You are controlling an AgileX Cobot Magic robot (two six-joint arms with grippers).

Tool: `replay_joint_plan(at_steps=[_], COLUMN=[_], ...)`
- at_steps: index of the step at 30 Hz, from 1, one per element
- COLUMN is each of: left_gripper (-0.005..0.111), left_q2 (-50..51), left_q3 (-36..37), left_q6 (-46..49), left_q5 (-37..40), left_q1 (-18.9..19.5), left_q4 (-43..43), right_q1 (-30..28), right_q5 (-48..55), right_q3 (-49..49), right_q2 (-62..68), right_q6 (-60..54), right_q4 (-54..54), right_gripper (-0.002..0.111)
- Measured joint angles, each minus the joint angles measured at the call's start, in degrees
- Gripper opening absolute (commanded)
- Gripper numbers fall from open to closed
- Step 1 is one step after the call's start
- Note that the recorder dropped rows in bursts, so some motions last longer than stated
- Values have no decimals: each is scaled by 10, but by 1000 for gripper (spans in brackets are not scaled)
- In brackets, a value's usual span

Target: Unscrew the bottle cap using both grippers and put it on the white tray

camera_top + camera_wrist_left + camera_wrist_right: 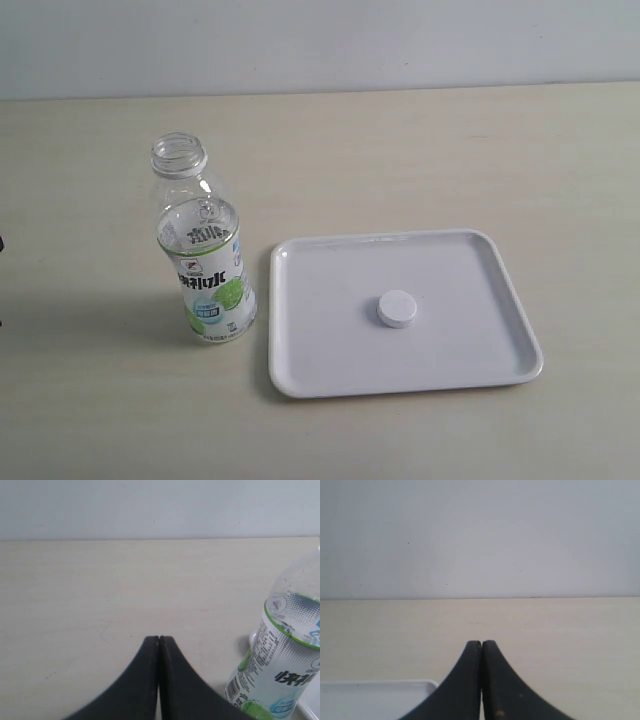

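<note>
Bottle cap [397,309] lies flat in the middle of the white tray [330,345], whose corner sits near the right tool [481,642]. The uncapped bottle [203,260] stands upright near the left tool [159,639]. Both tools are pinched closed and empty, so the task looks finished.

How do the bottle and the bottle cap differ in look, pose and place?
The bottle is clear with a green-and-white label; the bottle cap is plain white. The bottle stands upright, neck open; the cap lies flat. The bottle is on the table beside the white tray; the cap is inside it.
</note>
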Motion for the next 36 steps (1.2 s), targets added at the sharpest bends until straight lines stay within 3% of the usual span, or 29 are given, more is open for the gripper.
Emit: replay_joint_plan(at_steps=[23,26,28,36], left_gripper=[2,2,2,2], left_q2=[0,0,-8,-184], left_q3=[0,0,0,9], left_q6=[0,33,58,-124], left_q5=[0,4,22,194], left_q1=[0,0,0,0], left_q4=[0,0,2,27], right_q1=[0,0,0,0], right_q5=[0,0,0,0], right_q3=[0,0,0,0], right_q2=[0,0,0,0], right_q6=[0,0,0,0], right_q4=[0,0,0,0], right_gripper=[0,0,0,0])
